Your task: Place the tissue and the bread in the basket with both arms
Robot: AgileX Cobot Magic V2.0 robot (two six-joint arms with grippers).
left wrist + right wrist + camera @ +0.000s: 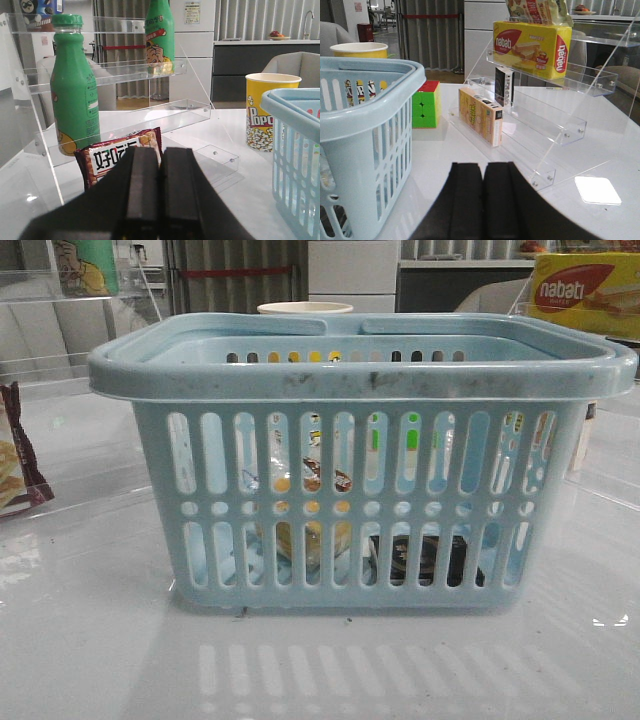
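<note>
Left gripper (160,195) closed, black fingers (142,190) pressed flat together, nothing between them; held clear of the white table (240,175), just short of a maroon-edged snack packet (120,157) leaning against a clear acrylic shelf rack (115,75). On that rack, a green bottle (72,85) on the low step and a second green bottle (160,35) higher up. Off to one side, a yellow popcorn cup (267,112), and past it a corner of the pale blue basket (295,150). Right gripper (482,200) likewise closed, fingers (465,200) touching, holding nothing, above bare table beside the basket's slotted wall. Beyond, another clear rack (555,100) carrying an orange box (480,115), a small dark box (504,86) and, higher, the yellow nabati box (532,45); a coloured cube (426,104) between rack and basket. In the front view, basket standing upright in the middle of the table, handles folded down on the rim. Seen through the slots: the bread (300,510) in its clear bag, inside, towards the left of centre; the tissue (425,560), dark and low, on the basket floor just to its right.
</note>
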